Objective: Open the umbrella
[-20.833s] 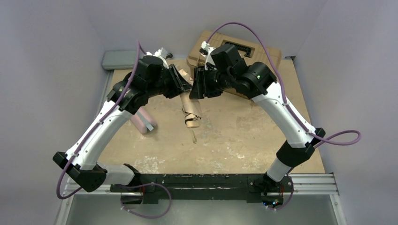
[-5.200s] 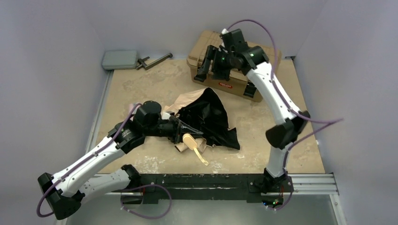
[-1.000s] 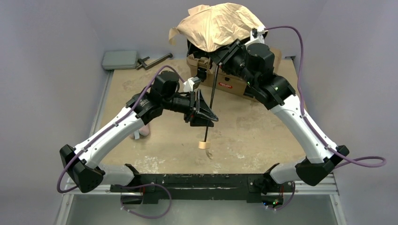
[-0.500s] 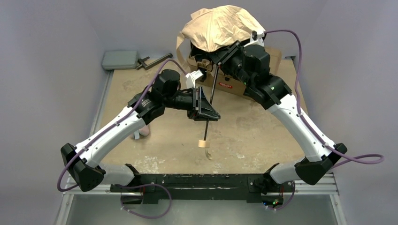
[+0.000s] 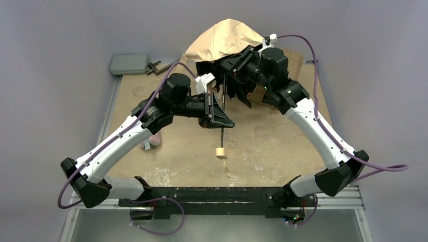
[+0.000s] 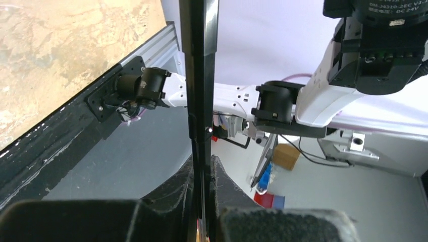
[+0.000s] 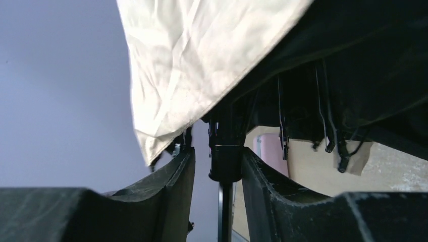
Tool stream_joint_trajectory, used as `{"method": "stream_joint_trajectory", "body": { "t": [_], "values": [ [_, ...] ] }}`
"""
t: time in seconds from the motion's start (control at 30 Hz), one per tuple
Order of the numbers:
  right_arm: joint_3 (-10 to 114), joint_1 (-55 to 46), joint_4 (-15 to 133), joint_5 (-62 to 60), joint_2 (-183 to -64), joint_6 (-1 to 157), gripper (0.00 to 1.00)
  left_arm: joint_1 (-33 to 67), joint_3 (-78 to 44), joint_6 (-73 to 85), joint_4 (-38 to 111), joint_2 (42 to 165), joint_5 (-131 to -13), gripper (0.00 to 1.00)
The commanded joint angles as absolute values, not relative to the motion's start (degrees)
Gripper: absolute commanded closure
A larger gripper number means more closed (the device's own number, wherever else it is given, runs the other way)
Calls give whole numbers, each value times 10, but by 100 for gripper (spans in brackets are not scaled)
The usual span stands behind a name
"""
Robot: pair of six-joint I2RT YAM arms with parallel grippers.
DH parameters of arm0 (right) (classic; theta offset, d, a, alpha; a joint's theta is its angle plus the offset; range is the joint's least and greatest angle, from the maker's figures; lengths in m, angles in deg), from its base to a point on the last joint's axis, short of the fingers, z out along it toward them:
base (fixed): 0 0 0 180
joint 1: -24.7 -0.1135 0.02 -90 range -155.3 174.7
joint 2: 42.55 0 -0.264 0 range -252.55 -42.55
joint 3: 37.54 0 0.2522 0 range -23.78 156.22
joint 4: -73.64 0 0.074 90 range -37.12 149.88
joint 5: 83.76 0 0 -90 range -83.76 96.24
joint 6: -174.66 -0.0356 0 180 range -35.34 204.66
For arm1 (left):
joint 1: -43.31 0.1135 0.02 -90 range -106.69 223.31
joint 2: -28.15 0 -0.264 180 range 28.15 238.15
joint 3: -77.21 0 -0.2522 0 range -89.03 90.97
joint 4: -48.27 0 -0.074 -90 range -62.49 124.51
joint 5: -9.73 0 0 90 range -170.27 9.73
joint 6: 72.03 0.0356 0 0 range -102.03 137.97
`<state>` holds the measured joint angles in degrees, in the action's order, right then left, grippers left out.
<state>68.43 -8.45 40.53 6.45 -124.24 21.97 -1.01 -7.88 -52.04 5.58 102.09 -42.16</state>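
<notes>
The umbrella shaft clamped in left claw; runner loose inside parted right claw.

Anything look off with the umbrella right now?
The umbrella is only half open: its beige canopy slumps crumpled and lopsided over bunched black ribs, above the shaft that the left gripper clamps.

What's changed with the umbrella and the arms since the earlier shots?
The umbrella went from folded between both grippers, to half spread on the table, to upright with canopy raised. In the last second the left gripper closed on its shaft and the canopy shifted slightly left. The right gripper stays around the runner, with a gap on one side. The pink pouch has moved a little.
</notes>
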Motion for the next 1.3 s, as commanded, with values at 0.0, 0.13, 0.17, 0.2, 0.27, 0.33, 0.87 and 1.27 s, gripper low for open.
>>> {"method": "stream_joint_trajectory", "body": {
  "t": [0.0, 0.13, 0.17, 0.2, 0.27, 0.33, 0.87, 1.27],
  "values": [
    [689, -69, 491, -24, -1211, 206, 63, 4, -69, -554, 18, 1012, -469, 100],
    [684, -69, 481, -26, -1208, 191, 69, 5, -64, -555, 21, 1015, -474, 100],
    [681, -69, 480, -23, -1207, 191, 71, 4, -61, -553, 21, 1017, -473, 100],
    [680, -69, 476, -18, -1206, 191, 72, 4, -57, -550, 20, 1019, -471, 100],
    [681, -69, 469, -17, -1208, 191, 73, 5, -48, -541, 9, 1023, -469, 100],
    [693, -69, 442, -20, -1220, 191, 74, 5, -43, -533, -3, 1022, -475, 100],
    [734, -71, 258, -61, -1299, 245, 76, 4, -51, -508, -15, 1011, -475, 100],
    [720, -73, 295, -75, -1309, 240, 73, 5, -49, -506, -5, 1015, -461, 100]
  ]
}}
